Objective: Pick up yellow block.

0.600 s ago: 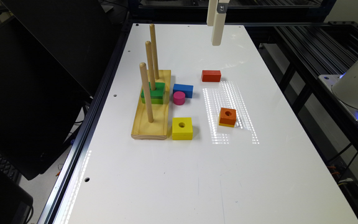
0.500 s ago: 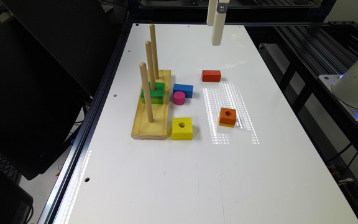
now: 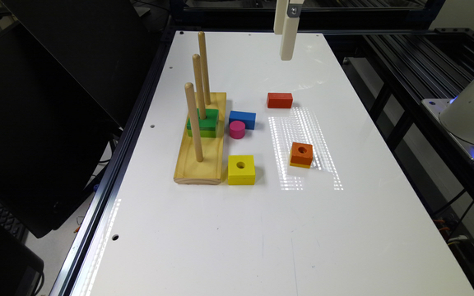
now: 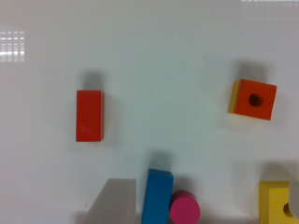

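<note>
Eight blocks [image 3: 241, 169], three pegs [image 3: 194, 121], one wooden base [image 3: 199, 164]

Yellow block [image 3: 241, 169], round hole on top, flat on table, apparently untouched

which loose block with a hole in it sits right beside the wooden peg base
The yellow block, against the base's front corner; the orange holed block lies apart, farther off.
</note>
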Robot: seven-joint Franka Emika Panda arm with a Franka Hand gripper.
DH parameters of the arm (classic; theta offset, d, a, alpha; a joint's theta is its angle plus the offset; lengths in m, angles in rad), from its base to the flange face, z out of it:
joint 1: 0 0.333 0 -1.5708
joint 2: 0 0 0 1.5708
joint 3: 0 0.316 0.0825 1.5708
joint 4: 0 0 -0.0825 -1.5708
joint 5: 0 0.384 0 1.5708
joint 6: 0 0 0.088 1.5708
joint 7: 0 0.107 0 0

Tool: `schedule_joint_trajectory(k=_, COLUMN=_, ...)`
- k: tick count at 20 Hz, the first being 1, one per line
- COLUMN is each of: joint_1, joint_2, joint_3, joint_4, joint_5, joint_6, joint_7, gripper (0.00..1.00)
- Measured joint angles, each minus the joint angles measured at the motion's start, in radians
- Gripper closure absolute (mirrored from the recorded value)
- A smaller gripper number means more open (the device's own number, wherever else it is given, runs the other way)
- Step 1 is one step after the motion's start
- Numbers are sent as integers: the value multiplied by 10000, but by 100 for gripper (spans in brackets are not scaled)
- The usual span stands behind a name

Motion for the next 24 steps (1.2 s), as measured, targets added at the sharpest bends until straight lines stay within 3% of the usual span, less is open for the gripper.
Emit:
schedule_joint_trajectory(k=10, joint_1=1, joint_2=0, joint_3=3, joint_4=0, joint_5=0, joint_6=1, joint_7=0, gripper=0)
schedule_joint_trajectory(k=20, joint_1=1, joint_2=0, joint_3=102, joint_4=28, joint_5=4, joint_6=10, joint_7=16, gripper=0)
schedule_joint_trajectory(k=22, joint_1=7, joint_2=27, joint_3=183, joint_4=87, joint_5=38, joint_6=35, joint_7=63, gripper=0)
schedule_joint_trajectory(k=24, joint_1=8, joint_2=133, joint_3=381, joint_4=226, joint_5=47, joint_6=56, joint_7=260, gripper=0)
